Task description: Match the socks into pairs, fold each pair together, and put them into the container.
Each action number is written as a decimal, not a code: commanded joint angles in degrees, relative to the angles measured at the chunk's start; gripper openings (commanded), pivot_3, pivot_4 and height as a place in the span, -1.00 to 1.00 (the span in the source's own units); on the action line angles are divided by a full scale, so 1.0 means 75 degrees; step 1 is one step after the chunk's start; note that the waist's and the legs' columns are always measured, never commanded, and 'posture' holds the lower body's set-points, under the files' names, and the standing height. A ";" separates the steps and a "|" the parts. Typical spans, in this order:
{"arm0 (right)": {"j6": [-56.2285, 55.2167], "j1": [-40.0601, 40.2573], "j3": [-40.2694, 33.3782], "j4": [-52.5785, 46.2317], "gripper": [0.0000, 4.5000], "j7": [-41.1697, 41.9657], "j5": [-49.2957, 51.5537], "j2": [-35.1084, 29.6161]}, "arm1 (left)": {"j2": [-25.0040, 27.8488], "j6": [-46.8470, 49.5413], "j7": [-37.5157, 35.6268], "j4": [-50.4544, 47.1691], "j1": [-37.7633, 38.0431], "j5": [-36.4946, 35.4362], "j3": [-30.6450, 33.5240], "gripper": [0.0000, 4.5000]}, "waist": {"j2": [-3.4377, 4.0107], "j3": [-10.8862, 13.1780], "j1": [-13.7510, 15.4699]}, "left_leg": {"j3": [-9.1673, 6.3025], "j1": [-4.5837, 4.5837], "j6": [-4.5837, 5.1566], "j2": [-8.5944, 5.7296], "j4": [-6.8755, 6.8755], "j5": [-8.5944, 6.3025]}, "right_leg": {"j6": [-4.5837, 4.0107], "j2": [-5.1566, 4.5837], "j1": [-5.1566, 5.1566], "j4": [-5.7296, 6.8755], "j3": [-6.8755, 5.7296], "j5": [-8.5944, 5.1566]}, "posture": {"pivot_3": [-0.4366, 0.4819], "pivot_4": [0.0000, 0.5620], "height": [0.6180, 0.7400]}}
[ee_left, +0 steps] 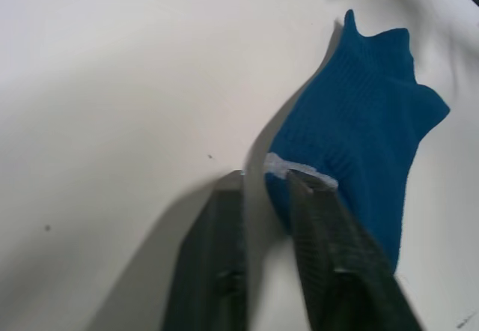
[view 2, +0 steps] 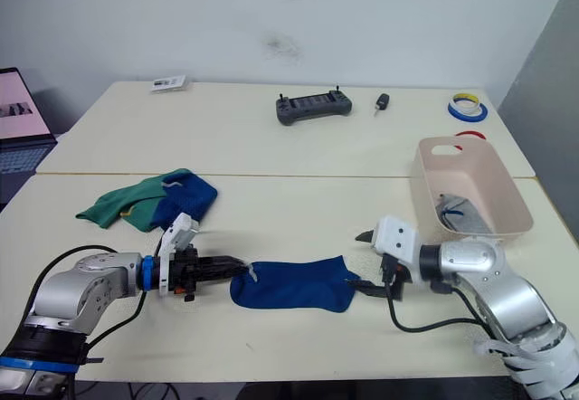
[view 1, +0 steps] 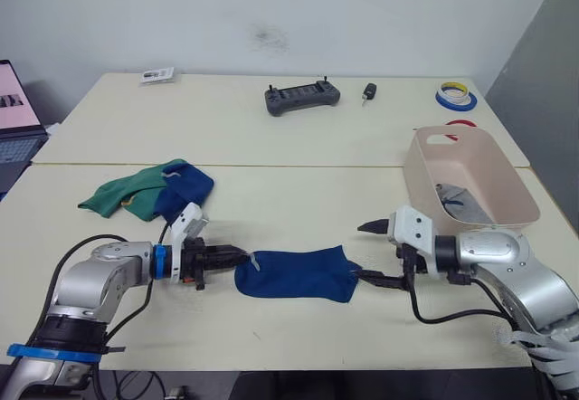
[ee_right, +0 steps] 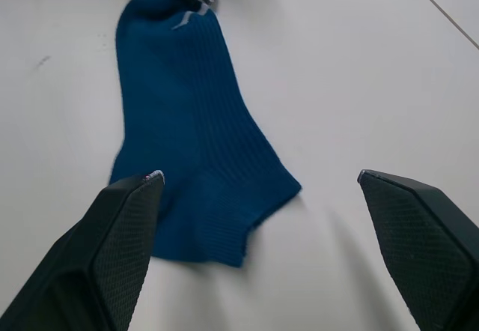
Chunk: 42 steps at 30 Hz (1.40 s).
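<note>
One royal blue sock (view 1: pixel 297 274) is lying flat on the near part of the pale table (view 1: pixel 298 138), stretched sideways between the robot's two arms, so its long axis is running from one gripper to the other. The left gripper (view 1: pixel 237 257) is reaching in from the left with its two black fingers drawn nearly together; their tips are sitting at the sock's left end, where a small pale mark shows, and I cannot tell for certain whether they are pinching the fabric or only touching it. The right gripper (view 1: pixel 369 254) is waiting at the opposite end with its fingers spread wide, one finger lying just at the sock's cuff edge and the other raised off the cloth, holding nothing. Both arms are about equally near, each at its own end, so any fold looks likely to bring one end over toward the other along that sideways line. The blue sock is looking smooth, ribbed and unfolded, with no partner laid on it. Its likely mate, a second blue sock (view 1: pixel 185 192), is resting farther back on the left in a loose heap, overlapping the green socks (view 1: pixel 124 195). The pink container (view 1: pixel 470 183) is standing behind the right arm, near the table's right edge, with something pale grey lying inside that I cannot make out clearly.
</note>
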 commanded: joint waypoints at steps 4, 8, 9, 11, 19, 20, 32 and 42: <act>-0.0183 0.0365 -0.0338 -0.0503 1.00 -0.0460 0.0023 0.0019 | 0.0255 -0.0661 0.0058 0.0009 0.0323 0.0104 0.0894 0.40 | 0.0000 0.0000 -0.0018 | 0.0001 0.0002 0.0000 0.0001 -0.0001 0.0000 | 0.0000 0.0000 -0.0001 0.0000 0.0002 0.0000 | -0.05 -0.47 1.00; -0.0241 0.0651 -0.0552 -0.0605 1.00 -0.0686 0.0093 0.0031 | 0.0223 -0.0534 0.0383 -0.0179 0.0549 -0.0097 0.1506 0.94 | 0.0000 0.0000 0.0000 | 0.0000 0.0001 0.0000 0.0001 -0.0002 0.0000 | 0.0000 -0.0001 0.0000 -0.0001 0.0000 0.0000 | -0.05 -0.47 1.00; -0.0264 0.0701 -0.0584 -0.0629 1.00 -0.0740 0.0099 0.0046 | 0.0171 -0.0542 0.0517 -0.0225 0.0600 -0.0101 0.1631 0.94 | 0.0000 0.0000 0.0000 | 0.0000 0.0001 0.0000 0.0000 -0.0002 0.0000 | 0.0000 -0.0002 0.0001 -0.0001 0.0001 0.0000 | -0.05 -0.47 1.00; -0.0248 0.0727 -0.0608 -0.0732 1.00 -0.0904 0.0159 0.0180 | -0.0101 -0.0583 0.1101 -0.0409 0.0791 -0.0142 0.2062 0.94 | 0.0000 0.0000 -0.0001 | 0.0000 0.0001 0.0000 0.0000 -0.0001 0.0000 | 0.0000 -0.0002 0.0002 -0.0001 0.0001 0.0000 | -0.05 -0.47 1.00; -0.0101 -0.0047 -0.0196 -0.0871 1.00 -0.1239 0.0144 0.0800 | -0.1890 -0.1325 0.3977 -0.1401 0.1339 -0.0149 0.3725 0.94 | -0.0007 -0.0004 -0.0006 | -0.0003 0.0002 -0.0001 0.0004 0.0000 0.0000 | 0.0001 -0.0003 0.0003 -0.0001 -0.0001 0.0000 | -0.05 -0.47 1.00; -0.0081 -0.0150 -0.0139 -0.0846 1.00 -0.1248 0.0148 0.0855 | -0.2055 -0.1349 0.4263 -0.1541 0.1420 -0.0161 0.3860 0.94 | -0.0008 -0.0005 0.0001 | -0.0003 0.0003 -0.0001 0.0003 0.0000 0.0000 | 0.0001 -0.0003 0.0003 -0.0001 -0.0001 0.0000 | -0.05 -0.47 1.00; 0.0159 -0.1301 0.0576 -0.0507 1.00 -0.1049 0.0104 0.1171 | -0.2370 0.0160 0.6168 -0.1596 0.1064 -0.0927 0.4459 0.94 | -0.0012 -0.0007 0.0008 | -0.0005 0.0004 -0.0002 -0.0003 0.0001 0.0001 | 0.0001 -0.0006 0.0007 -0.0002 -0.0005 0.0000 | -0.05 -0.47 1.00; 0.0626 -0.1685 0.0716 -0.0763 1.00 -0.1101 0.0188 0.1249 | -0.2596 0.0605 0.6378 -0.0899 0.0401 -0.1019 0.4057 0.27 | -0.0015 -0.0009 0.0006 | -0.0006 0.0003 -0.0004 -0.0002 0.0001 0.0002 | 0.0000 -0.0005 0.0005 -0.0002 -0.0007 0.0000 | -0.05 -0.47 1.00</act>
